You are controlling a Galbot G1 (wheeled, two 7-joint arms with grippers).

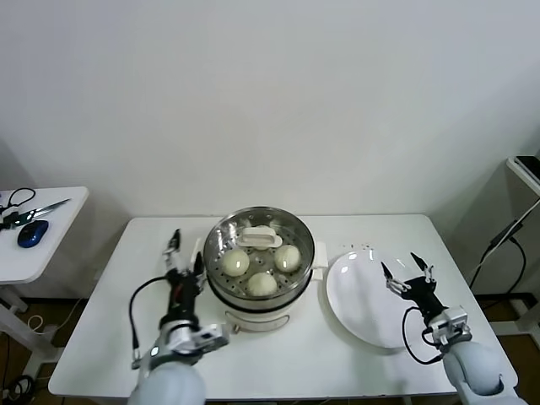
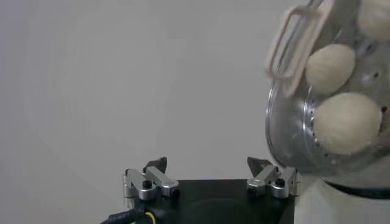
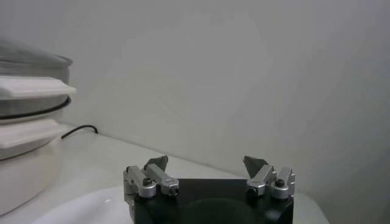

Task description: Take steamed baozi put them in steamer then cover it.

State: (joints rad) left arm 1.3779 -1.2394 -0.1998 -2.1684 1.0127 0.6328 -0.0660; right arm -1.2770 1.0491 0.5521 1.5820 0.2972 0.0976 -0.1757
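The steamer (image 1: 261, 319) stands in the middle of the white table. The cover (image 1: 221, 245) lies on the pot, with its cream handle (image 1: 261, 239) at the centre. Through the glass three baozi (image 1: 235, 262) show on the perforated tray; the handle hides the part behind it. My left gripper (image 1: 186, 256) is open and empty, just left of the pot. In the left wrist view (image 2: 210, 165) the lid (image 2: 286, 122) and baozi (image 2: 347, 122) are close beside it. My right gripper (image 1: 403, 272) is open and empty over the right part of the plate; it also shows in the right wrist view (image 3: 210, 163).
An empty flat white plate (image 1: 354, 295) lies right of the steamer. A small side table at the left holds a blue mouse (image 1: 32, 233) and scissors (image 1: 38, 211). A stand with a cable (image 1: 506, 232) is at the far right. The wall is close behind.
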